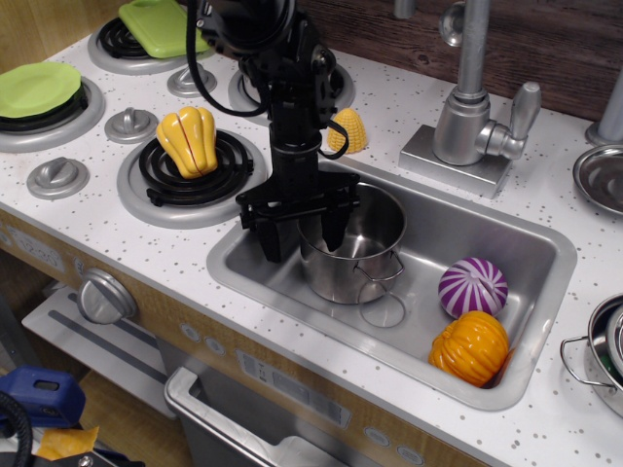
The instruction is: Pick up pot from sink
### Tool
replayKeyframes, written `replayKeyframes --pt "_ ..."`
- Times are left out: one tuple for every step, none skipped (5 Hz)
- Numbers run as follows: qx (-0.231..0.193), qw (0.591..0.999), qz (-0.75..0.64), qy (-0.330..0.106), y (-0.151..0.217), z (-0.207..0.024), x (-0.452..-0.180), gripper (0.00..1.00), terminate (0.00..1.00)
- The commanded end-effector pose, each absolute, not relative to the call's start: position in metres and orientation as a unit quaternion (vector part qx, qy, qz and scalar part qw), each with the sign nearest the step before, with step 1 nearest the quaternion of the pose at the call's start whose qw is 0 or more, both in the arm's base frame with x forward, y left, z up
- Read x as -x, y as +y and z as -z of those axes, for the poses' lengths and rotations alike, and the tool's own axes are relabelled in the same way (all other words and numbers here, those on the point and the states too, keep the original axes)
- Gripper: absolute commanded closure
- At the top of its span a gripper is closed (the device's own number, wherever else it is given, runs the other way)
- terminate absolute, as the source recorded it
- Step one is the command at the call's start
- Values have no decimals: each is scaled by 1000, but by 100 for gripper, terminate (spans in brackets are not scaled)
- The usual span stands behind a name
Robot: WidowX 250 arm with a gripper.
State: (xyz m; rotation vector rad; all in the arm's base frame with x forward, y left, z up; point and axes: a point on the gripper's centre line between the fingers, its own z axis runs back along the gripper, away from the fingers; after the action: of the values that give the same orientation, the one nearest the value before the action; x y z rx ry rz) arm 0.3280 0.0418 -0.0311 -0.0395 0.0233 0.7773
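Observation:
The pot is a small shiny steel cylinder with wire loop handles. It stands upright in the left half of the sink, a silver-grey rectangular basin. My black gripper is open and points down at the pot's left rim. One finger is outside the pot's left wall and the other finger hangs just inside the rim. The jaws straddle the wall without closing on it. The arm hides part of the pot's far left rim.
A purple striped ball and an orange pumpkin lie at the sink's right end. The faucet stands behind the sink. A yellow squash sits on the burner to the left, with corn behind the arm. A steel dish sits at the far right.

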Motion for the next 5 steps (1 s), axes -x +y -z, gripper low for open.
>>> replayKeyframes --pt "26 918 -395 -28 49 23 -333 100 0" --pt "18 916 -397 -54 42 15 -330 100 0" --pt "6 916 -396 -67 37 -1 -332 100 0" --pt "-28 914 -393 -92 30 -32 -334 100 0" --pt "-56 909 -394 -120 20 -60 -332 100 0"
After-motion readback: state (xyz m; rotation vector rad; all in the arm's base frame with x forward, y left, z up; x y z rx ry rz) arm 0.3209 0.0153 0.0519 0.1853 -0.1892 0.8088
